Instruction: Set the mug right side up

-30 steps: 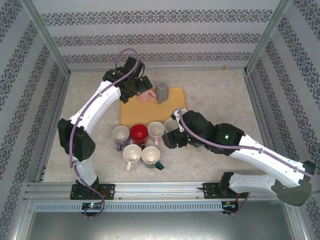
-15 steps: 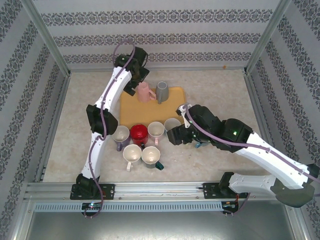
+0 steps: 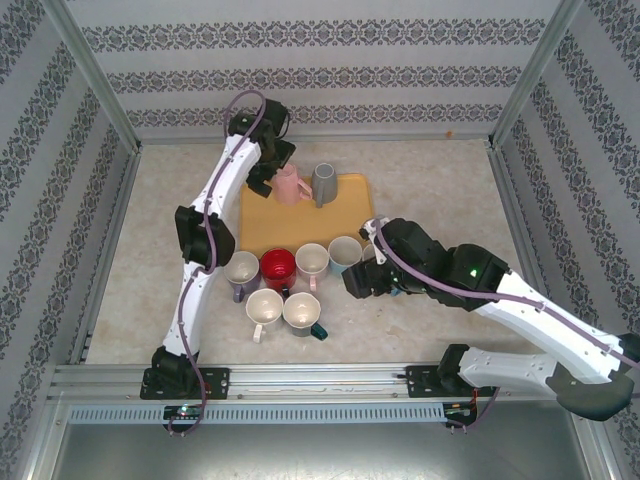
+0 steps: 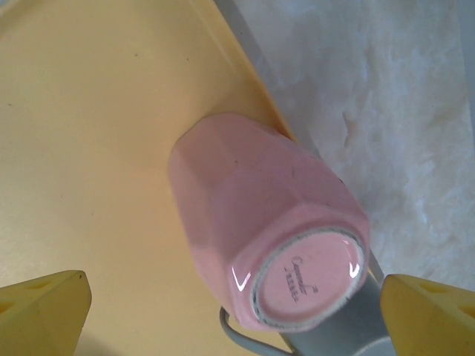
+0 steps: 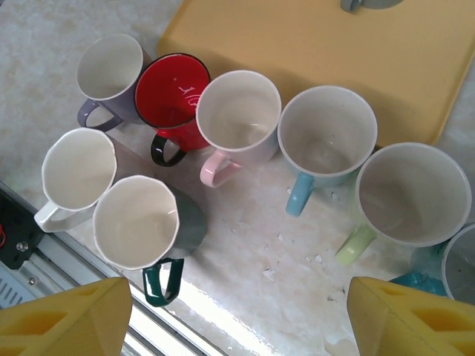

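A pink mug (image 4: pixel 252 200) stands upside down on the yellow tray (image 4: pixel 89 148), its base ring facing up. Against it stands a grey mug (image 3: pixel 324 184), also upside down. My left gripper (image 4: pixel 237 319) hovers open over the pink mug (image 3: pixel 290 185), one yellow finger on each side and neither touching it. In the top view the left gripper (image 3: pixel 268 168) is at the tray's (image 3: pixel 300 228) back left corner. My right gripper (image 5: pixel 241 315) is open and empty above the table near the tray's front right corner, beside the upright mugs.
Several upright mugs cluster in front of the tray: purple (image 5: pixel 111 70), red (image 5: pixel 172 89), one with a pink handle (image 5: pixel 237 111), a blue handle (image 5: pixel 326 130), a green handle (image 5: pixel 412 193), a white one (image 5: pixel 78 167) and a dark green one (image 5: pixel 137 222). A metal rail (image 3: pixel 320 380) borders the front.
The left arm came down, bringing its gripper over the pink mug. The right gripper drew back to the right, uncovering the blue-handled mug standing in the row.
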`<act>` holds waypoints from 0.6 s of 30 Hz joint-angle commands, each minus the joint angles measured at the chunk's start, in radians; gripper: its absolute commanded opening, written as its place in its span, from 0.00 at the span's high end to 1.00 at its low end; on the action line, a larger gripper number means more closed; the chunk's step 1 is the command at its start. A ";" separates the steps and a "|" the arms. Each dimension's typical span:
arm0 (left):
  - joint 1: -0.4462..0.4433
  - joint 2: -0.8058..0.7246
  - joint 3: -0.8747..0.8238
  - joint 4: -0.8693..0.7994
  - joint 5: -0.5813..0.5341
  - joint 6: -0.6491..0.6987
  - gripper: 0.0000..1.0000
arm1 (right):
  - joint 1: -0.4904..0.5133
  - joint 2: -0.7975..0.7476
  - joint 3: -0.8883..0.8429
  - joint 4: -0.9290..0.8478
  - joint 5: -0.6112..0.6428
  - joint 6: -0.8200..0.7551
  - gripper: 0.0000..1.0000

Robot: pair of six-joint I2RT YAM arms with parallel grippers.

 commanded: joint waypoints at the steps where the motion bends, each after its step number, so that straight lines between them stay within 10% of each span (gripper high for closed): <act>1: 0.002 0.018 0.001 0.028 0.017 -0.022 0.00 | -0.007 -0.028 -0.024 -0.002 0.014 0.021 0.23; 18: -0.008 0.118 -0.007 0.124 0.084 -0.015 0.00 | -0.015 -0.049 -0.073 0.000 0.021 0.045 0.23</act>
